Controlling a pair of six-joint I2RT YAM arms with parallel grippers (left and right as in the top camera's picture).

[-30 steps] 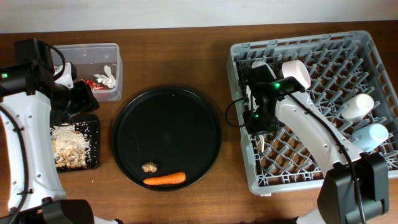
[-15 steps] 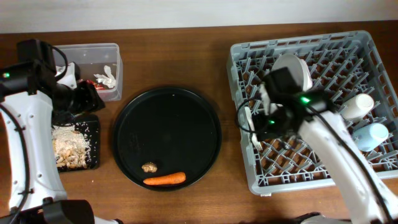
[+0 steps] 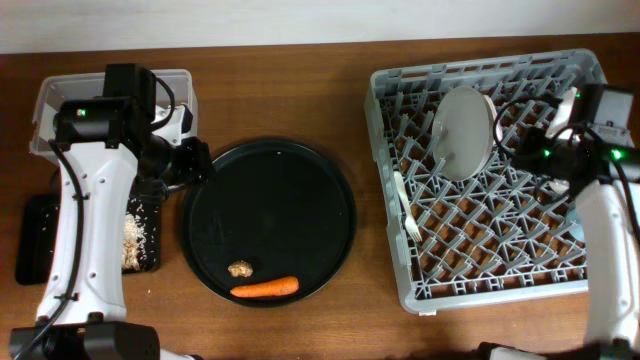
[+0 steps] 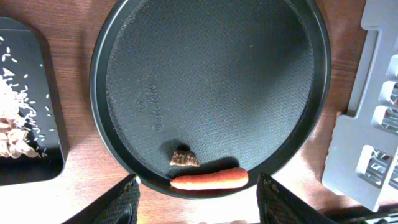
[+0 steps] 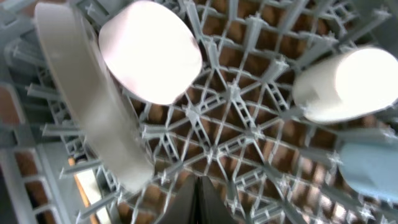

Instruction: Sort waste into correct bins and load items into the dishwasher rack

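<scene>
While the white plate point(image 3: 462, 132) stands on edge near 11 o'clock in the grey pegged dishwasher rack point(image 3: 500, 62), the carrot point(image 3: 264, 288) and brown lump point(image 3: 239, 268) lie at 6 o'clock on the round black tray point(image 3: 270, 190), on a wooden table point(image 3: 300, 90). The right gripper point(image 5: 197, 199), pinched closed and empty, has swung from the rack's 9 o'clock side to 3 o'clock. The left gripper point(image 4: 200, 200), spread wide and empty, has left the clear tub point(image 3: 48, 115) for the tray's 10 o'clock rim. The tray's floor is finely pebbled.
</scene>
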